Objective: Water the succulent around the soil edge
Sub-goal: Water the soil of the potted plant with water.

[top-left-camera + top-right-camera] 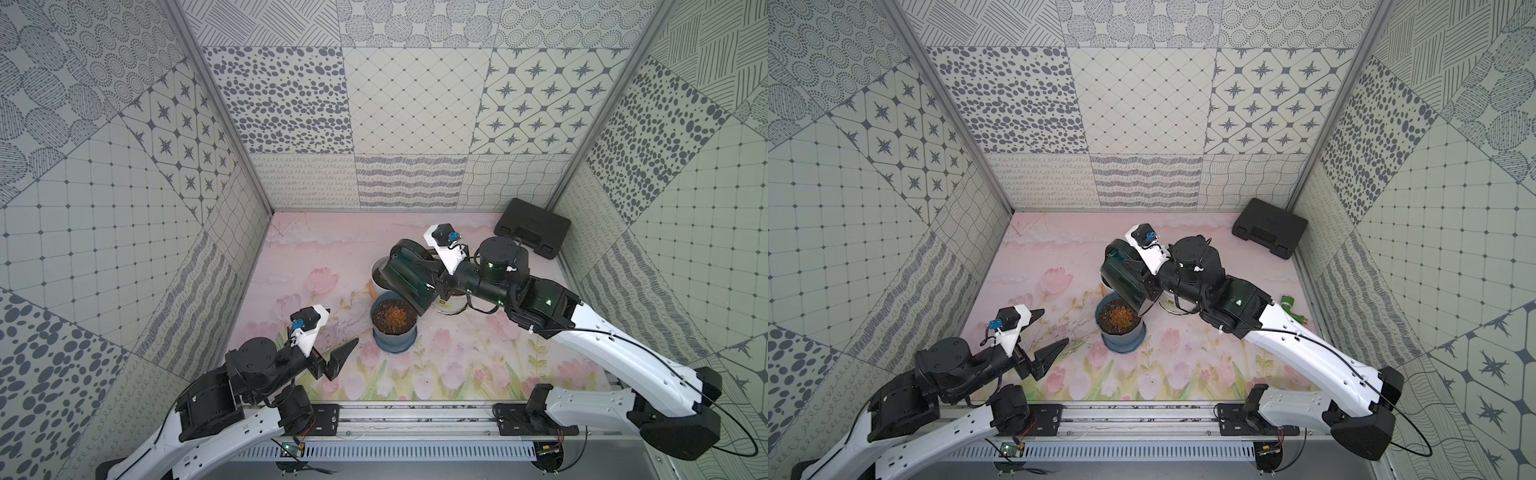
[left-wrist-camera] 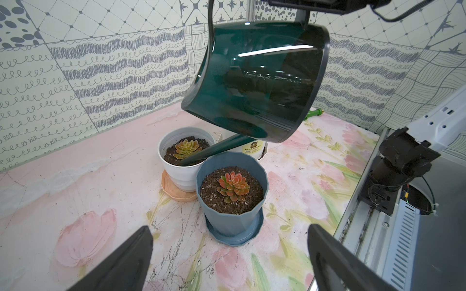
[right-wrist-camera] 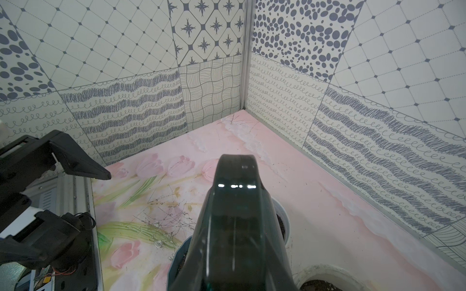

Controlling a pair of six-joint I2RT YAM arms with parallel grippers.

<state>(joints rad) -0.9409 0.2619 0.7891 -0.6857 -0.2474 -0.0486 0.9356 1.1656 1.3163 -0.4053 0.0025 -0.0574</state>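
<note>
Light: bright, even, diffuse from above.
Glare: white streaks on the watering can [image 2: 254, 80] ahead of the left claw [image 2: 229, 228].
Shadows: faint.
Edges: wrist views bend; claw fingers [image 2: 121, 262] soft.

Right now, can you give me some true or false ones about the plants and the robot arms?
The right gripper holds the green watering can. True.
The left gripper is shut on a pot. False: it is open and holds nothing.
The blue pot stands on a blue saucer. True.
The white pot has no plant. False: a succulent grows in it.
The black case lies beside the blue pot. False: it lies in the far corner, apart from the pots.
</note>
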